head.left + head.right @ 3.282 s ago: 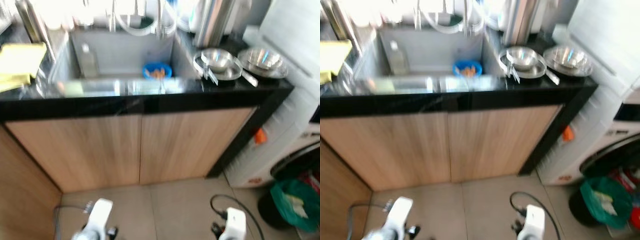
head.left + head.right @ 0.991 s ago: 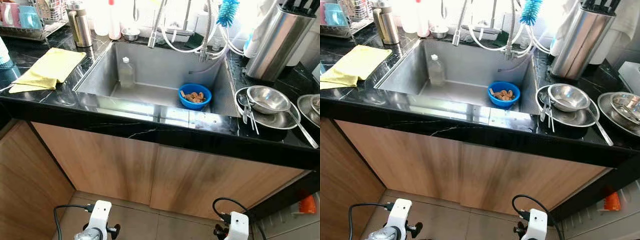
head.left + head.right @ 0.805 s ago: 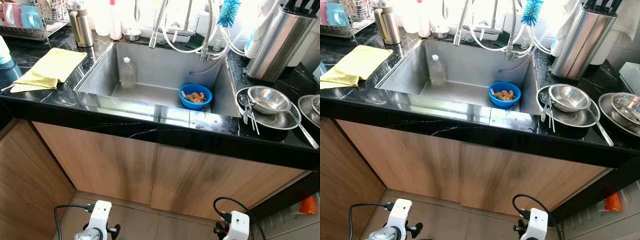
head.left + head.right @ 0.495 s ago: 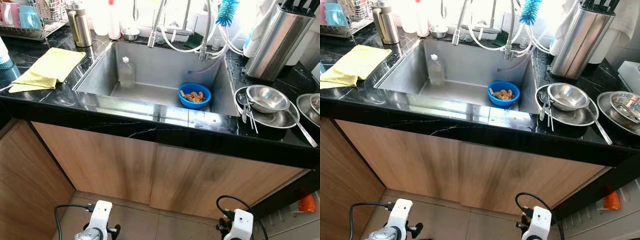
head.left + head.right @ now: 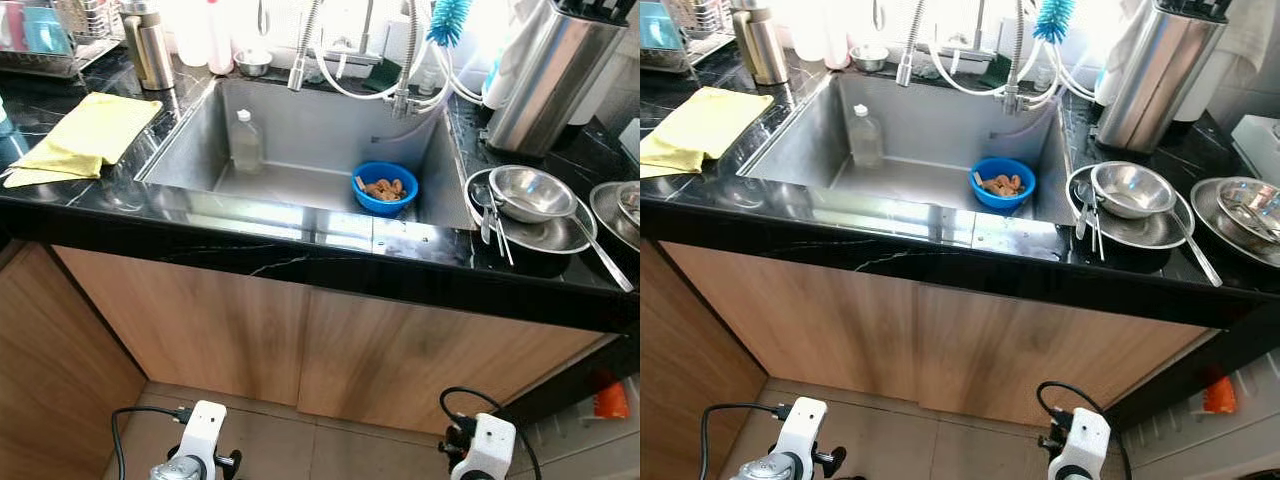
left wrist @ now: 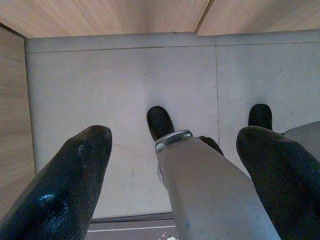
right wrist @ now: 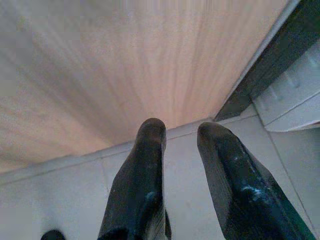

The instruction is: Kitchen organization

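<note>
Since a second ago your view has slid a little sideways along the counter and the right arm has crept slightly forward; the things on the counter lie as they did, so read that as the robot moving, not the dishes.

Both arms hang low in front of the cabinet doors (image 5: 300, 330), pointing at the floor. The left gripper (image 6: 172, 165) has its fingers (image 6: 65, 185) spread wide, with nothing between them but floor tile and the robot's own leg. The right gripper (image 7: 182, 170) has its fingers (image 7: 137, 175) only a narrow gap apart and holds nothing.

Everything you might tidy sits well above and ahead of both grippers. The blue bowl (image 5: 385, 190) of scraps rests in the sink (image 5: 180, 150), toward the right arm's side, with a clear bottle (image 5: 246, 143) standing deeper in toward the left arm's side. Up and to the right of the right gripper, on the countertop (image 5: 300, 265), a steel bowl (image 5: 530, 192) sits on a steel plate (image 5: 545, 237), with tongs (image 5: 490, 215) lying across the plate's rim, their long axis running away from you. The yellow cloth (image 5: 85, 135) lies up and to the left of the left gripper.

Your right arm looks the nearer one for the bowl and steel dishes; the left for the cloth and bottle. Either must rise well clear of the counter's edge first.
</note>
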### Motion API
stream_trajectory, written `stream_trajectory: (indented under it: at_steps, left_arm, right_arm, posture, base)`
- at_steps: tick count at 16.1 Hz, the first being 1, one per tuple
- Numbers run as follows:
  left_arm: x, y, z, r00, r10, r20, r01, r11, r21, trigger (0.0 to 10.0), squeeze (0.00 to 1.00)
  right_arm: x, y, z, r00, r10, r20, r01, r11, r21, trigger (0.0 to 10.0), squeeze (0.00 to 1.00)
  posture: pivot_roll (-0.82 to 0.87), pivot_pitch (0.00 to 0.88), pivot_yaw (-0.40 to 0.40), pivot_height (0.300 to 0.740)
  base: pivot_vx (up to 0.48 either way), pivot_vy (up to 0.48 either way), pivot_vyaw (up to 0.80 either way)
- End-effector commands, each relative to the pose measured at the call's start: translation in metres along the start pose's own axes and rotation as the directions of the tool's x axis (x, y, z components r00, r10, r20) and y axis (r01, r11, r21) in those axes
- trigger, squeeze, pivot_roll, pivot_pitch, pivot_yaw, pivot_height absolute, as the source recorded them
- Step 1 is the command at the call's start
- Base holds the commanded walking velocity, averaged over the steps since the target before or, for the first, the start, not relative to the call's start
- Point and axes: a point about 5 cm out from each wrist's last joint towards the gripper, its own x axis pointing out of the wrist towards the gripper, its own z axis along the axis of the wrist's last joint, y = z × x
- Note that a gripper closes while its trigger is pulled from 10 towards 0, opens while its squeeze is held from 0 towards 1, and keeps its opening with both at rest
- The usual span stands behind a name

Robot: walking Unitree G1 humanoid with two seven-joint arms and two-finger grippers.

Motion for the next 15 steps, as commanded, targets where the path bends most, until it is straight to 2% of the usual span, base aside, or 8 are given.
stream_trajectory:
  at_steps: [1,8,11,13,14,15]
  left_arm:
    - [0.000,-0.001,-0.002,1.000,-0.010,-0.022,0.010,1.000,0.008,10.0,0.00]
    - [0.000,-0.001,-0.001,1.000,-0.009,-0.020,0.009,1.000,0.006,10.0,0.00]
    - [0.000,-0.001,-0.002,1.000,-0.009,-0.020,0.009,1.000,0.007,10.0,0.00]
    - [0.000,-0.001,-0.001,1.000,-0.007,-0.019,0.007,1.000,0.007,10.0,0.00]
    - [0.000,-0.001,-0.002,1.000,-0.007,-0.019,0.007,1.000,0.008,10.0,0.00]
    - [0.000,-0.001,-0.002,1.000,-0.008,-0.019,0.008,1.000,0.009,10.0,0.00]
  right_arm:
    - [-0.001,-0.004,0.001,0.999,-0.028,0.022,0.027,1.000,0.013,10.0,0.00]
    - [-0.003,-0.006,0.006,0.993,-0.072,0.094,0.072,0.997,0.010,10.0,0.00]
    - [-0.003,-0.006,0.005,0.993,-0.072,0.090,0.072,0.997,0.009,10.0,0.00]
    - [-0.004,-0.006,0.006,0.990,-0.091,0.111,0.087,0.995,0.042,10.0,0.00]
    - [-0.004,-0.009,0.012,0.983,-0.093,0.160,0.091,0.996,0.021,10.0,0.00]
    - [-0.004,-0.025,0.039,0.942,-0.102,0.320,0.108,0.994,0.000,10.0,0.00]
  posture:
    - [0.16,0.112,-0.107,0.736]
    - [0.16,0.114,-0.109,0.736]
    - [0.17,0.113,-0.109,0.736]
    - [0.17,0.111,-0.107,0.736]
    - [0.17,0.110,-0.108,0.736]
    - [0.17,0.109,-0.109,0.736]
  base:
    - [0.000,0.000,0.00]
    - [0.000,0.000,0.00]
    - [0.000,0.000,0.00]
    - [0.000,0.000,0.00]
    - [0.000,0.000,0.00]
    - [0.000,0.000,0.00]
